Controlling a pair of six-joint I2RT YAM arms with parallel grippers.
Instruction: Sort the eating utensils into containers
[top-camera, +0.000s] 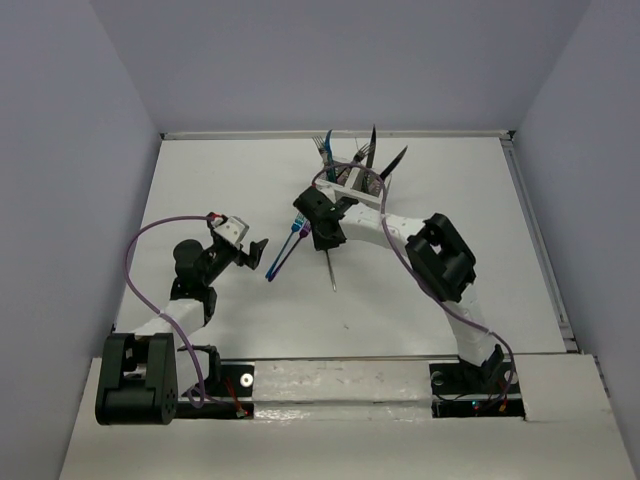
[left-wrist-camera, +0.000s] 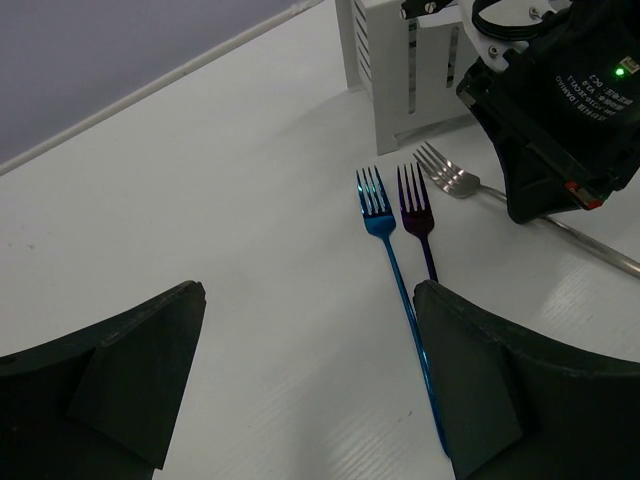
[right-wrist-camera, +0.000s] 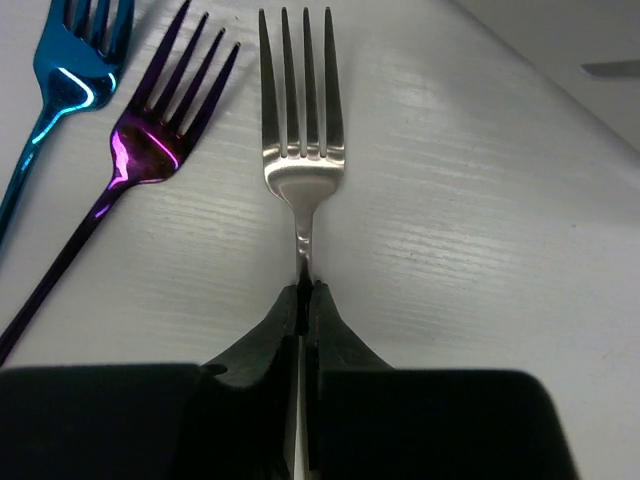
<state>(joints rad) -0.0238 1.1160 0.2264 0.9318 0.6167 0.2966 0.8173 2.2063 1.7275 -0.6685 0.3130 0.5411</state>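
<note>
Right wrist — hand (right-wrist-camera: 303, 298) tight on silver fork (right-wrist-camera: 301, 175)

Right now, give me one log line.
right tool: shut on silver fork | left tool: open, empty | blue fork, purple fork: on table

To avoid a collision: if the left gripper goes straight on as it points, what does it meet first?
The left gripper would probably meet the blue fork, lying beside the purple fork; depth is unclear.

Blue and purple forks (top-camera: 285, 252) beside a silver fork (top-camera: 331, 273) on the table (top-camera: 200, 180), caddy (top-camera: 338, 182) beyond.
</note>
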